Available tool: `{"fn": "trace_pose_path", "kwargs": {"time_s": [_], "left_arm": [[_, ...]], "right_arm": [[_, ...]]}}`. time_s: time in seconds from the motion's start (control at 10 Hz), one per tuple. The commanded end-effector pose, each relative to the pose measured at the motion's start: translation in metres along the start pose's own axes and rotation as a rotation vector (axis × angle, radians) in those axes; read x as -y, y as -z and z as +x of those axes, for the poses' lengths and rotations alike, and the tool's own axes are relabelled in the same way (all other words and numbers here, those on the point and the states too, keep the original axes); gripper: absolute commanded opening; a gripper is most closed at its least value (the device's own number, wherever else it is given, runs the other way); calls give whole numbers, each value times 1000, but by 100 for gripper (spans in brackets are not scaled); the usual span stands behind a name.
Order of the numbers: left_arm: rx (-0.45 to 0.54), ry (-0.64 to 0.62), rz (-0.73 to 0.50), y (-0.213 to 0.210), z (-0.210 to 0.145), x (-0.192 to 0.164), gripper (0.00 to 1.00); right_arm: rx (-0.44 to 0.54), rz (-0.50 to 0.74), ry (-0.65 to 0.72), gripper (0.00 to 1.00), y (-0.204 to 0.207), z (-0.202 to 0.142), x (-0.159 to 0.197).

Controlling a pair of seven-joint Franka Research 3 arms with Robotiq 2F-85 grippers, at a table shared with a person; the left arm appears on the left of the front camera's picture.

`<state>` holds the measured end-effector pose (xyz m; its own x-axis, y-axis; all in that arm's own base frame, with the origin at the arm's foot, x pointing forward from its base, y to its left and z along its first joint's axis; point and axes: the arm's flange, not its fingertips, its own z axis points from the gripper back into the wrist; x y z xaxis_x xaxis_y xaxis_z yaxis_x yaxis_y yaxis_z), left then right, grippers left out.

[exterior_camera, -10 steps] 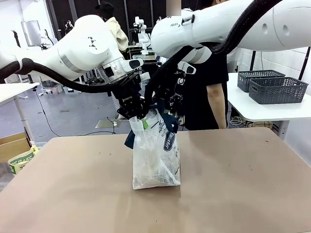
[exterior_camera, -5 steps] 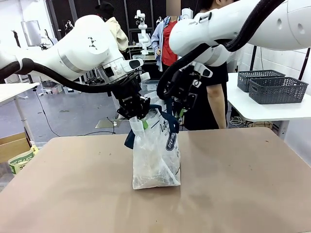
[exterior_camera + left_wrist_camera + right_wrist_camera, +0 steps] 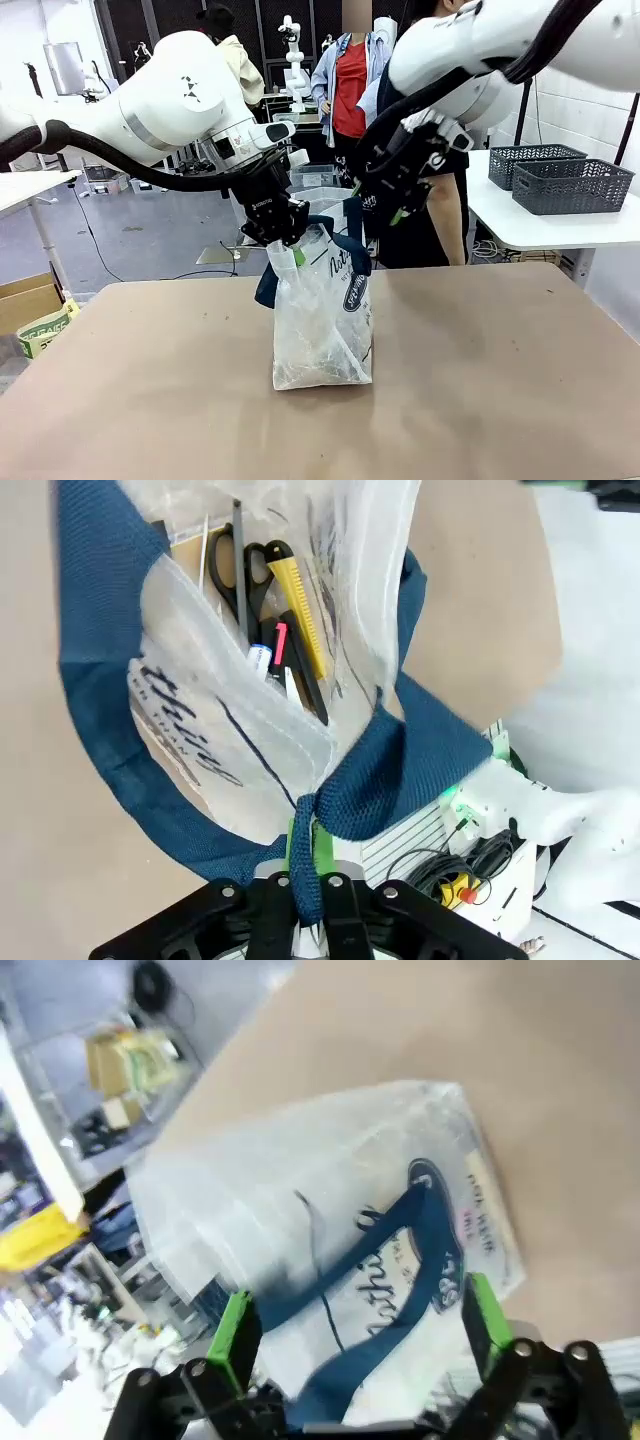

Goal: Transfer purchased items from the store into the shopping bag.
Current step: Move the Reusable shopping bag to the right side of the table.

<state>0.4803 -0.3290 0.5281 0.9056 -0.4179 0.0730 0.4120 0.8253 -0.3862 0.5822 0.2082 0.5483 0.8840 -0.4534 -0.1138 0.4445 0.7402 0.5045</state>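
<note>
Front view: left gripper pinches the shopping bag strap; right gripper gapes wide, empty, just above
Bag translucent, upright, navy handles

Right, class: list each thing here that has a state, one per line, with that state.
shopping bag: upright on the table, mouth open, items inside
navy strap: pinched in the left pincer
left pincer: shut on the navy strap
right pincer: open, empty, above the bag

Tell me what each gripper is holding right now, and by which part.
The left gripper is shut on a navy strap handle of the shopping bag, pinched near the bag's mouth. The right gripper is open above the bag, holding nothing.
</note>
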Motion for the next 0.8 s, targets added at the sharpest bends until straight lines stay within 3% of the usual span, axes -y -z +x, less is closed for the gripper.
{"fn": "trace_pose_path", "kwargs": {"time_s": [0.0, 0.2, 0.5, 0.7], "left_arm": [[-1, 2, 0, -1, -1, 0, 0], [-1, 2, 0, -1, -1, 0, 0], [-1, 2, 0, -1, -1, 0, 0], [-1, 2, 0, -1, -1, 0, 0]], "right_arm": [[36, 151, -110, 100, -36, -2, 35], [20, 226, -279, 100, -66, -4, 48], [16, 277, -770, 100, -92, 0, 88], [128, 229, -933, 100, -101, -4, 109]]}}
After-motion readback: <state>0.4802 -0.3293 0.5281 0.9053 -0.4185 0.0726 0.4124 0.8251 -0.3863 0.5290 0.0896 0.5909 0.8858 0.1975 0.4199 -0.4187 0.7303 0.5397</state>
